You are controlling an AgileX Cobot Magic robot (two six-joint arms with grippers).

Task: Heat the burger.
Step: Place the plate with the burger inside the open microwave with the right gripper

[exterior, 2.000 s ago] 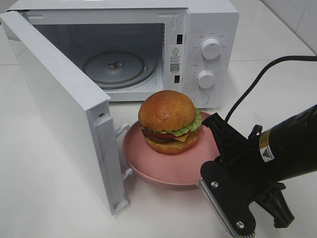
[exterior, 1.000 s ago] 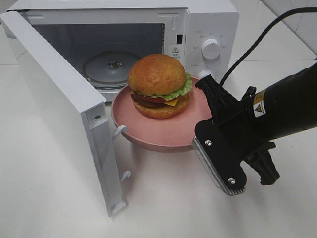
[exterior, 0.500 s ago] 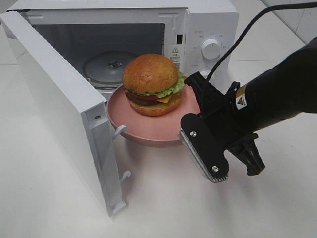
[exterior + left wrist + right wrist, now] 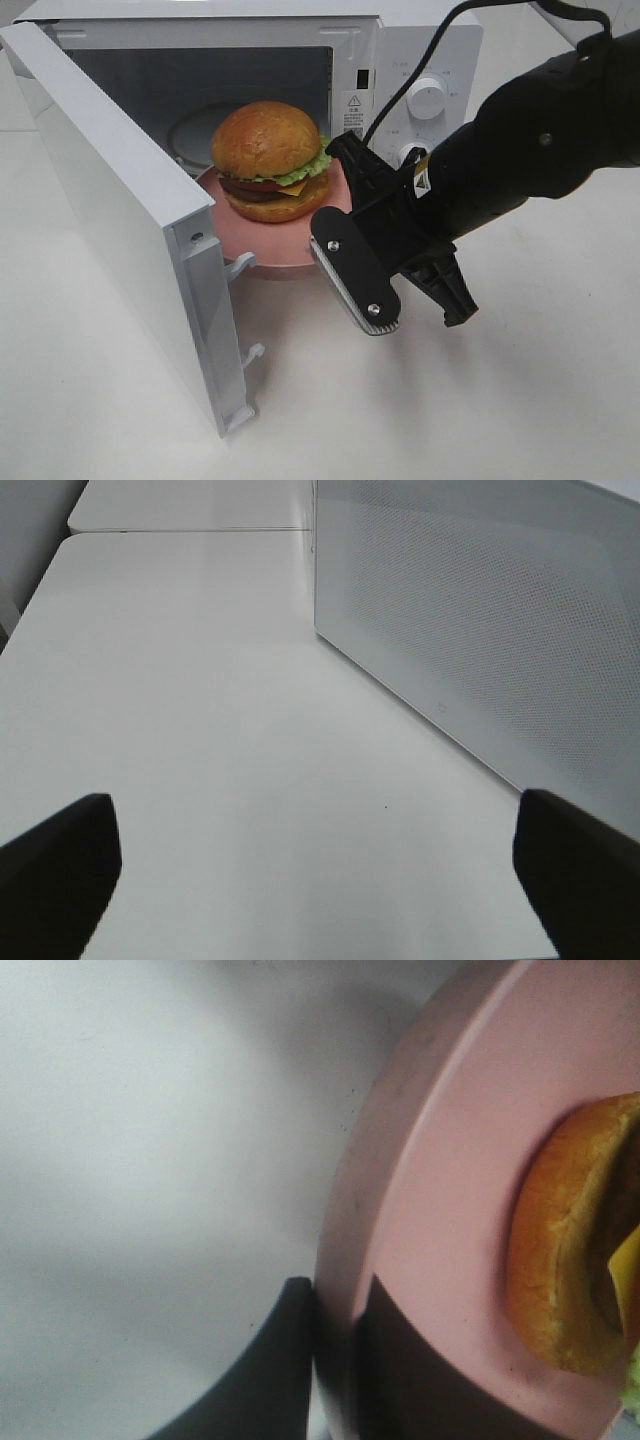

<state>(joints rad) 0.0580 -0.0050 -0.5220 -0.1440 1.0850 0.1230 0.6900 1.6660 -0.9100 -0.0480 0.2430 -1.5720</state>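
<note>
Holding the burger (image 4: 268,158) on the pink plate (image 4: 285,262) at the open microwave (image 4: 420,50) mouth, hiding half the turntable (image 4: 192,128); right gripper (image 4: 338,1360) pinching the rim at 4 o'clock; left gripper (image 4: 320,880) spreading wide, only tips showing.

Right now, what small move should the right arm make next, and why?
Probably ease the pink plate farther in over the turntable: the right gripper is shut on its rim, the burger sits upright, and the plate is only partway inside the microwave.
</note>
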